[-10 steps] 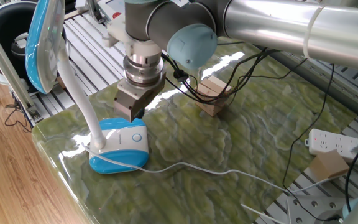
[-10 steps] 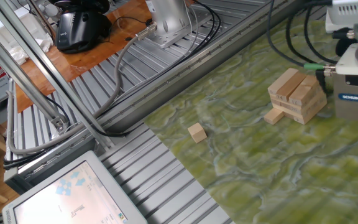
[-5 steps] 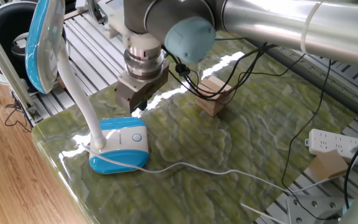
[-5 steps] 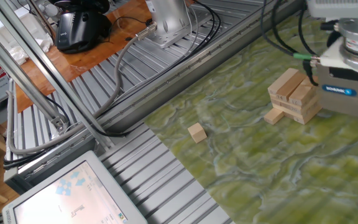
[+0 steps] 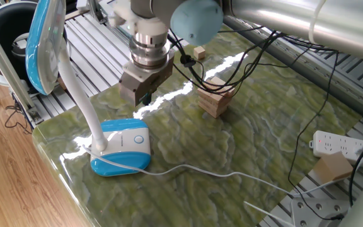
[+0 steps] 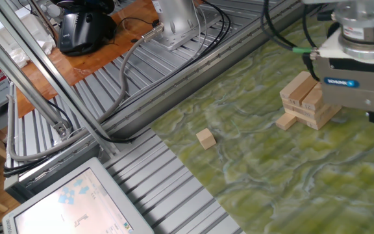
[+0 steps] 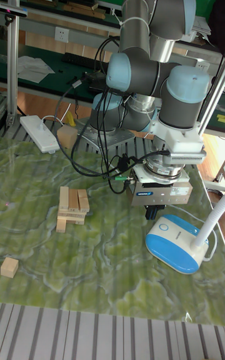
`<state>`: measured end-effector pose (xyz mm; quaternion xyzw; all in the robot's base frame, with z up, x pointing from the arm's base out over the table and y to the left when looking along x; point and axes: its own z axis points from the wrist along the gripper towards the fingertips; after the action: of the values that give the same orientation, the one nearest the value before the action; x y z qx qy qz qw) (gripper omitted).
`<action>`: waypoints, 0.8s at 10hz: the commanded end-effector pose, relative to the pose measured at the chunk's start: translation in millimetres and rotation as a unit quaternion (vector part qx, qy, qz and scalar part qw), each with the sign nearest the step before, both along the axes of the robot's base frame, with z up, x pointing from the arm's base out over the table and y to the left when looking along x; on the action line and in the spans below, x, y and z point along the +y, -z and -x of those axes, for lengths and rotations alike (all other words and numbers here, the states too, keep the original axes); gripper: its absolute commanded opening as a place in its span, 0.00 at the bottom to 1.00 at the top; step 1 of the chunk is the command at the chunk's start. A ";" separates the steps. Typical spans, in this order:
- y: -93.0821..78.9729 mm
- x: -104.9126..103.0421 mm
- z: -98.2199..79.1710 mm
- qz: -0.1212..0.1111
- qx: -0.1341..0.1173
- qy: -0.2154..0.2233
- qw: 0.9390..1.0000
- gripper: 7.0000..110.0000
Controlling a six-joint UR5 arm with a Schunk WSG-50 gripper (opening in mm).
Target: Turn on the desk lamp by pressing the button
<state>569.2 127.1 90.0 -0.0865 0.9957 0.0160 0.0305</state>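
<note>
The desk lamp stands near the table's front left corner, its blue-and-white base point(image 5: 121, 148) flat on the green mat. A white gooseneck point(image 5: 80, 94) curves up to the blue-rimmed head point(image 5: 43, 44). The round button point(image 5: 138, 140) sits on the base's white top panel and is uncovered. My gripper point(image 5: 145, 99) hangs above and just behind the base, touching nothing, its dark fingers shut together. In the tall fixed view the gripper point(image 7: 153, 212) hovers a little up and left of the button point(image 7: 164, 227) on the base point(image 7: 178, 246). The other fixed view shows only the gripper's body point(image 6: 359, 84).
A stack of wooden blocks point(image 5: 214, 98) stands right of the gripper, and a small wooden cube point(image 5: 198, 53) lies farther back. The lamp's white cord point(image 5: 232, 175) trails right across the mat. A power strip point(image 5: 345, 146) and a cardboard box point(image 5: 333, 167) lie at the right edge.
The gripper has risen off the lamp base and drawn back toward the far side of the table. The lamp has not moved.
</note>
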 end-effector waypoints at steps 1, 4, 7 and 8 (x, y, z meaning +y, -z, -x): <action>-4.5 -10.5 -6.2 0.014 -0.001 0.039 0.999 0.00; -18.0 9.3 10.6 -0.040 0.028 -0.020 0.999 0.00; -14.5 -6.9 3.9 -0.003 0.024 0.048 0.999 0.00; -15.0 -8.7 -2.3 0.000 0.011 0.052 0.999 0.00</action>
<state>564.2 124.1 102.6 -0.0710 0.9971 0.0265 0.0108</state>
